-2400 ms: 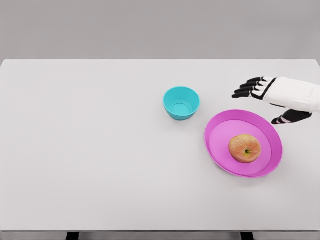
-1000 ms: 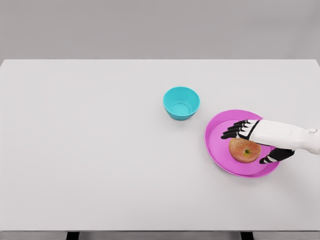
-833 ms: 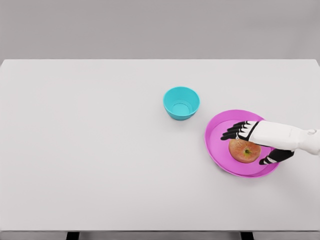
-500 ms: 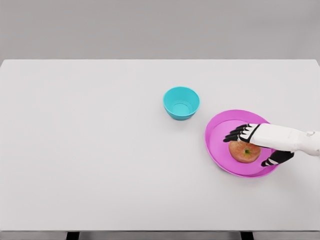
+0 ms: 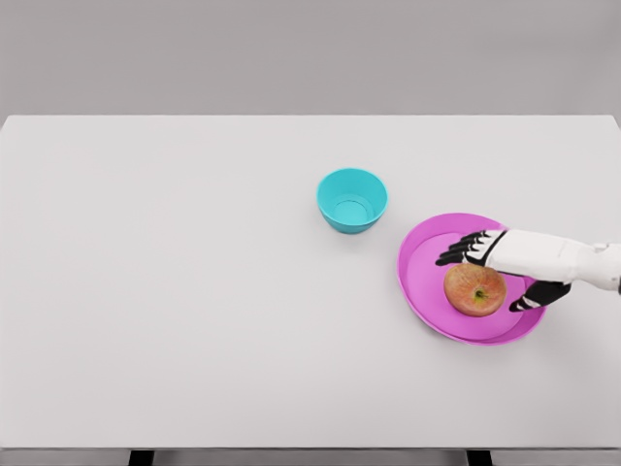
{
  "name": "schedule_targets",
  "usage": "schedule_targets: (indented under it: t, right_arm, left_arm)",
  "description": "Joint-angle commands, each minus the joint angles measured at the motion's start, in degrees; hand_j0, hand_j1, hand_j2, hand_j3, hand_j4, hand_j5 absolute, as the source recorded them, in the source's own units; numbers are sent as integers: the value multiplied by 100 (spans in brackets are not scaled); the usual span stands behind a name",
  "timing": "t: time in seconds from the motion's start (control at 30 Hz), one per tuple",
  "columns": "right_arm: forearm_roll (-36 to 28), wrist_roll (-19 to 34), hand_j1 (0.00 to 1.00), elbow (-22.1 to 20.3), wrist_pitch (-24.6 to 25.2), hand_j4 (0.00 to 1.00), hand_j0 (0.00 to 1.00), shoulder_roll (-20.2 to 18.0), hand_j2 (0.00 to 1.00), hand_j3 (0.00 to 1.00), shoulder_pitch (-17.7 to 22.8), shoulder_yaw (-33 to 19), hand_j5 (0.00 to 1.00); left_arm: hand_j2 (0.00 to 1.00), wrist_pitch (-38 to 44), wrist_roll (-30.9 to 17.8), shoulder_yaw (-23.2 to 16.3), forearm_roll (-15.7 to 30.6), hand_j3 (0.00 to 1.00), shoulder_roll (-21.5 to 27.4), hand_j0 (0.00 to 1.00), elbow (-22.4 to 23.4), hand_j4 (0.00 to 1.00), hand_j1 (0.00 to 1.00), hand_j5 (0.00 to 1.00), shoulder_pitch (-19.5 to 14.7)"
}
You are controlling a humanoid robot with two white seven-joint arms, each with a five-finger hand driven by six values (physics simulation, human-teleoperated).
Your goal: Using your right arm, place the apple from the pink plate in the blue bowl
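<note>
Hovering: right hand is hanging over the far-right part of the pink plate, arm coming in from the right edge.
Hand state: fingers are spreading apart and pointing left past the far side of the apple; thumb is sitting on the apple's right side; nothing is being gripped.
Contact: can't tell if the palm is touching the apple or just above it.
Apple: lying on the pink plate, right of the plate's middle, stem end facing up, partly under the hand's near edge.
Pink plate: sitting on the right side of the table, nearer than the bowl.
Blue bowl: standing upright, left and far of the plate, close to its rim but not touching; inside is showing bare.
Table: white, running across the whole view, grey wall behind it.
Task status: apple is staying on the plate, not yet in the bowl.
</note>
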Motion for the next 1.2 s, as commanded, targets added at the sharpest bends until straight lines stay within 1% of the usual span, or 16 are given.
schedule_targets:
  t: [0.0,0.23,0.37,0.47,0.53,0.63,0.7,0.73,0.77,0.87,0.97,1.1,1.17]
  right_arm:
    - [-37,-2,100,63,14,100,100,-3,100,100,0,113,100]
    - [-28,-2,100,160,14,100,100,-3,100,100,-17,192,100]
    - [-28,-2,100,151,14,100,100,-3,100,100,-132,218,100]
    - [-28,-2,100,151,14,100,100,6,100,100,-158,298,100]
    - [-28,-2,100,151,14,100,100,6,100,100,-299,473,100]
    - [-28,-2,100,177,14,100,100,6,100,100,-299,544,100]
    - [60,-2,100,309,14,100,100,129,100,100,-299,561,100]
    - [122,-2,96,327,14,96,96,225,96,96,-299,561,96]
    - [130,-2,85,371,14,85,85,252,85,85,-308,561,85]
    - [130,-2,71,397,14,71,71,243,71,71,-308,535,71]
    - [130,-2,67,406,14,67,67,243,67,67,-316,517,67]
    - [130,-2,64,397,14,64,64,252,64,64,-343,508,64]
    - [139,-2,60,397,14,60,60,261,60,60,-343,491,60]
  left_arm:
    - [100,2,-2,5,4,100,0,100,1,100,100,100,0]
    - [100,2,-2,-3,13,100,0,100,1,100,100,100,0]
    - [100,2,-2,-3,4,100,0,100,10,100,100,100,0]
    - [100,2,-2,-3,4,100,0,100,1,100,100,100,0]
    - [100,2,-2,-3,4,100,0,100,10,100,100,100,0]
    - [100,2,-2,-3,4,100,0,100,10,100,100,100,0]
    - [100,2,-2,-3,4,100,0,100,10,100,100,100,9]
    - [100,2,-2,-3,4,100,0,100,10,100,100,100,9]
    - [100,2,-11,-3,4,100,0,100,10,100,100,100,9]
    - [100,2,-2,-3,4,100,0,100,10,100,100,100,9]
    - [100,2,-2,-3,4,100,0,100,10,100,100,100,26]
    - [100,2,-2,-3,4,100,0,100,10,100,100,100,35]
    - [100,2,-2,-3,4,100,0,100,10,100,100,100,35]
